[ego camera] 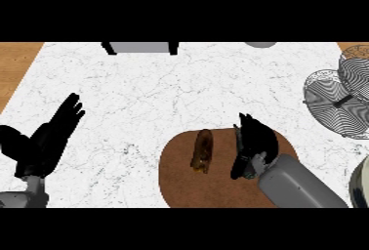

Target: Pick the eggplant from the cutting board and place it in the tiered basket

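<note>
1. The eggplant (pixel 202 151) is a long, skinny, brownish one, lying on the round brown cutting board (pixel 216 188) with its length running toward and away from the robot. My guess is it's light, fairly stiff, and has that smooth skin that can slide a bit, so it could roll sideways if it gets nudged on one flank only.

2. Best place to grab, I'd say: around the middle of its length, fingers on one long side and thumb on the other. The ends taper, so pinching there looks like asking for it to squirt out.

3. The right hand (pixel 254 144) is over the board just to the right of the eggplant, near it but apart, no contact that I can see. Fingers look straight-ish and pointing away from the robot, nothing in them.

4. The left hand (pixel 45 139) is well off to the left over the marble desk (pixel 158 88), open, fingers up, just resting, holding nothing.

5. The tiered basket (pixel 344 100) is the wire thing at the right edge of the desk, well apart from the board, so there's a decent carry to the right once the eggplant is picked up.
</note>
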Available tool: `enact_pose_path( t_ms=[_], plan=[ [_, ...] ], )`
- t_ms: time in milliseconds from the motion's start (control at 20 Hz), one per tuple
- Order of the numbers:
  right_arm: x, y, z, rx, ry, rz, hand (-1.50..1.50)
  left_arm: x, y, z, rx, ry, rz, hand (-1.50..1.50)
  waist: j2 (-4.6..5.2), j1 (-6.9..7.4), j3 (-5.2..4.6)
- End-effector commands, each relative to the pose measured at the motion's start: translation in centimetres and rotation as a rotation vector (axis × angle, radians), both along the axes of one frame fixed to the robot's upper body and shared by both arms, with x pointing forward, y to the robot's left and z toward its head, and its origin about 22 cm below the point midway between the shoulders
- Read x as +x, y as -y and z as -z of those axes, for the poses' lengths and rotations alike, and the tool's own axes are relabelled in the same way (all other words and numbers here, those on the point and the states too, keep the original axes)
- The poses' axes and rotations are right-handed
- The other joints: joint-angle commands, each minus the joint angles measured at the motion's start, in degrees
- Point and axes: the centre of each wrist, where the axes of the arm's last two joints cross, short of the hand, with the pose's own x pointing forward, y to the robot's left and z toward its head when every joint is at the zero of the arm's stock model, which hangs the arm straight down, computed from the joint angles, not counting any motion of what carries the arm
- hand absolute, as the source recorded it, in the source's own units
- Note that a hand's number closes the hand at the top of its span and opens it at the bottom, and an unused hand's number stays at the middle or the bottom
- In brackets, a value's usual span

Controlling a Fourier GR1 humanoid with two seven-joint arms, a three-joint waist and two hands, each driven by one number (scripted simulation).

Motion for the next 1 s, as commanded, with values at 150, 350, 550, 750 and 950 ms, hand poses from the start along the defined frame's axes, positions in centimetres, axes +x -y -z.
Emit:
enact_pose_path(
  t_ms=[150, 350, 550, 750, 950],
  plan=[
    [1.2, 0.2, 0.5, -0.088, -0.042, 0.077, -1.50, 0.4, -0.4, 0.2, -0.012, -0.003, 0.003, 0.00, 0.07, 0.14, -0.01],
    [0.8, 0.7, 1.5, -0.008, -0.186, 0.043, 1.50, -0.1, 0.5, 0.2, 0.005, -0.002, 0.013, 0.00, 0.08, 0.19, -0.01],
    [-0.7, -0.5, 3.7, -0.061, -0.197, -0.032, 1.50, -0.2, 0.5, 1.0, 0.003, 0.002, 0.006, 0.00, 0.09, 0.27, -0.01],
    [-0.1, 0.5, 2.5, -0.112, -0.181, -0.092, 1.50, 0.3, 0.4, 0.7, -0.001, 0.005, 0.015, 0.00, 0.05, 0.19, -0.01],
    [-0.4, 0.6, 5.2, -0.144, -0.119, -0.112, 1.50, -0.5, -1.1, -0.2, 0.006, -0.002, 0.011, 0.00, 0.09, 0.48, 0.02]
  ],
)
